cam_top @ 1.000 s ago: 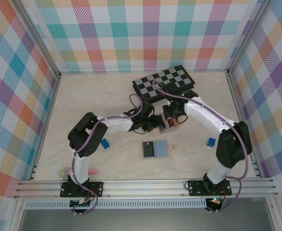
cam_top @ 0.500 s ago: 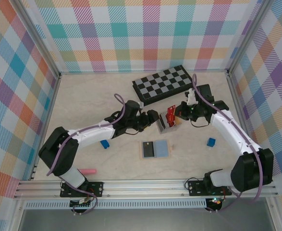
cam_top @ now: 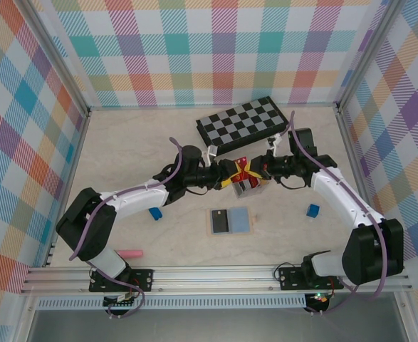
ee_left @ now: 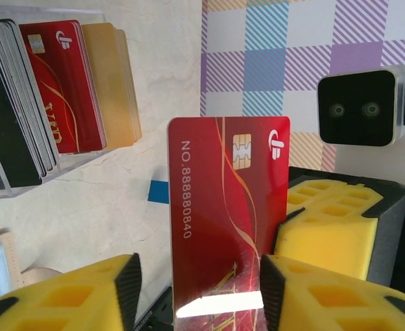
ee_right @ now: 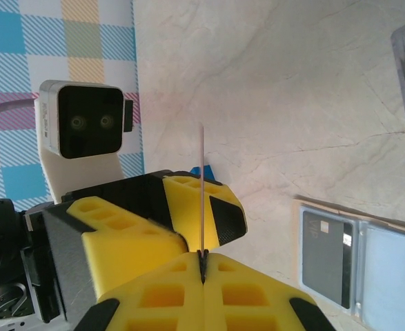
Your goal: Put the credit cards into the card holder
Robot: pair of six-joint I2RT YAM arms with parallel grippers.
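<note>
A red credit card [ee_left: 230, 207] stands upright above the table, gripped along its right edge by my right gripper [ee_right: 203, 258], which is shut on it; in the right wrist view the card [ee_right: 201, 186] shows edge-on. My left gripper [ee_left: 199, 283] straddles the card's width, open, its left pad standing apart from the card's edge. From above, both grippers meet mid-table: left [cam_top: 231, 174], right [cam_top: 255, 171], with the card [cam_top: 243, 169] between them. The tan card holder [cam_top: 210, 222] lies open nearer the arms' bases, with a dark card [ee_right: 326, 255] and a light blue face inside.
A clear stand [ee_left: 23, 181] holding black, red and gold cards sits just nearer the arms' bases than the grippers. A checkered board [cam_top: 246, 122] lies at the back. Blue blocks [cam_top: 155, 213] [cam_top: 312, 210] sit left and right, and a pink pen [cam_top: 130, 254] lies near the left base.
The left gripper has risen and come around the red card, its jaws widening and then narrowing. The right gripper, still holding the card, has shifted slightly left to meet it.
</note>
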